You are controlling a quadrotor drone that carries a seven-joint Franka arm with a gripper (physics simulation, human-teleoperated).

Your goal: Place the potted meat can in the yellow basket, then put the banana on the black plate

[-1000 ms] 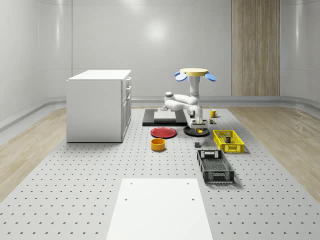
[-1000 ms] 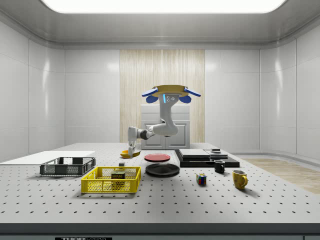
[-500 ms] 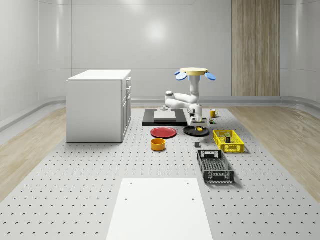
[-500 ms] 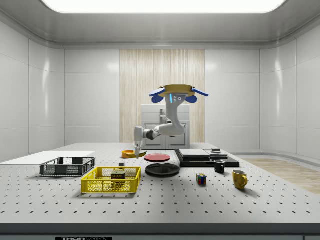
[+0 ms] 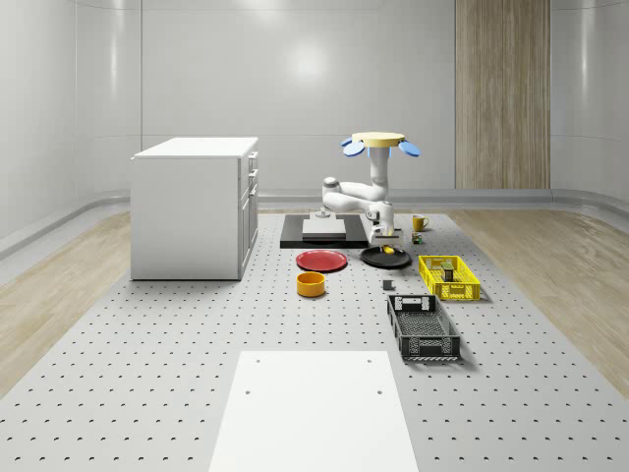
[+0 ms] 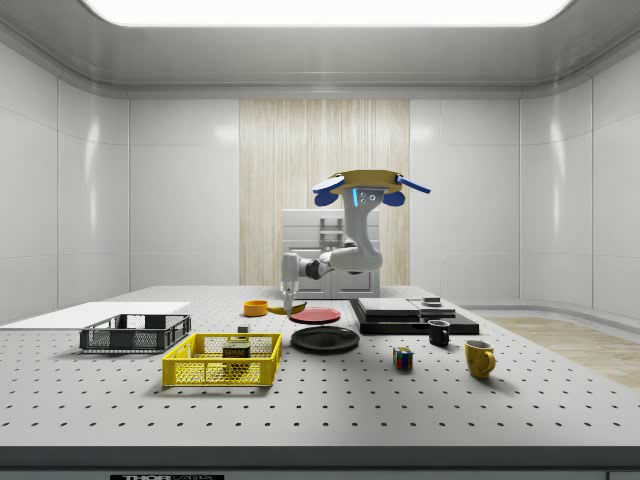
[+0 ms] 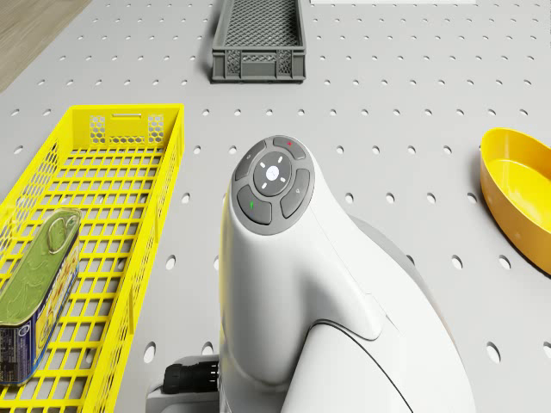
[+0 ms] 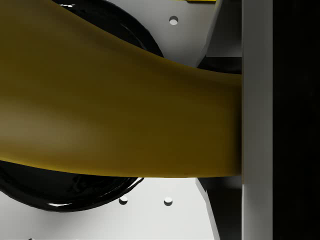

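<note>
The potted meat can lying in the yellow basket carries yellow lettering on a dark label that seems to read "SPAM" in the side view. In the drone view the can's label shows fine print, too small to read. A small black nameplate on the front edge of the perforated table, at the side view's bottom, bears white letters beginning "THOR"; the rest is cut off.

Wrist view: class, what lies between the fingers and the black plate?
The banana, held against the fingers, crosses in front of the black plate in the wrist view; the drone view looks down on the table.
</note>
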